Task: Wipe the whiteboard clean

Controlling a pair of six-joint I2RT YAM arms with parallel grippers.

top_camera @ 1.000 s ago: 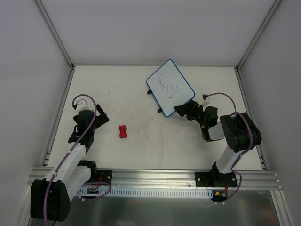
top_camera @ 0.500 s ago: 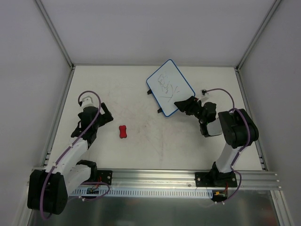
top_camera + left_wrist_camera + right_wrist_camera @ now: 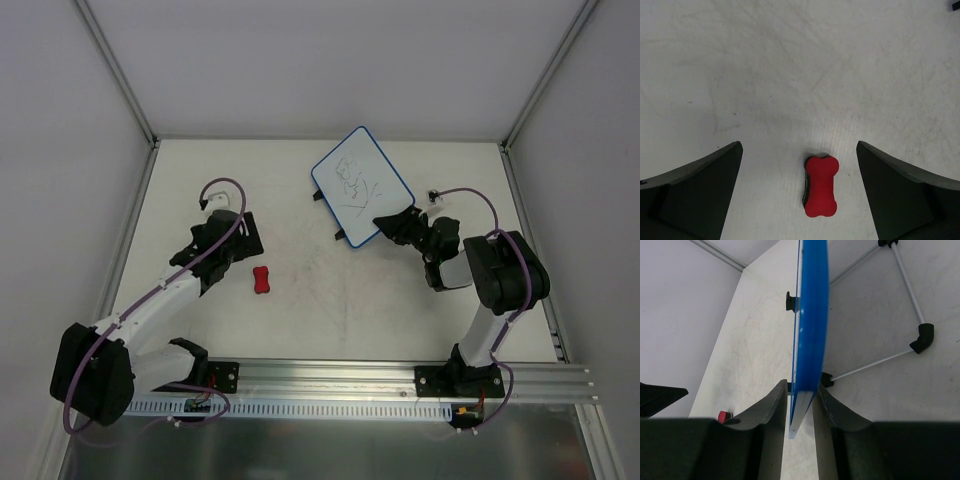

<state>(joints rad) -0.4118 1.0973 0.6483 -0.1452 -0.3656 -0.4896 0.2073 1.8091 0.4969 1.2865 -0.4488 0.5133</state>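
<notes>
Right jaws, earlier wide, now snug on the whiteboard [image 3: 362,187] rim; left jaws wide, nearer the eraser [image 3: 262,280].

In the right wrist view the board [image 3: 812,315] stands edge-on, so little but its blue rim shows. Its written face is turned out of sight, and its top runs off the upper edge. The right gripper [image 3: 802,388] clamps its lower end. The fingers [image 3: 765,415] cover the faces there, and their own bases are cut by the bottom edge. The eraser [image 3: 723,416] is only a red sliver behind one finger.

From above, the scribbles [image 3: 355,185] are too small to read.

In the left wrist view the left gripper [image 3: 799,150] has its spread fingers [image 3: 695,190] running off the bottom and sides. A black bit [image 3: 955,4] in the top right corner is cut too short to name.
</notes>
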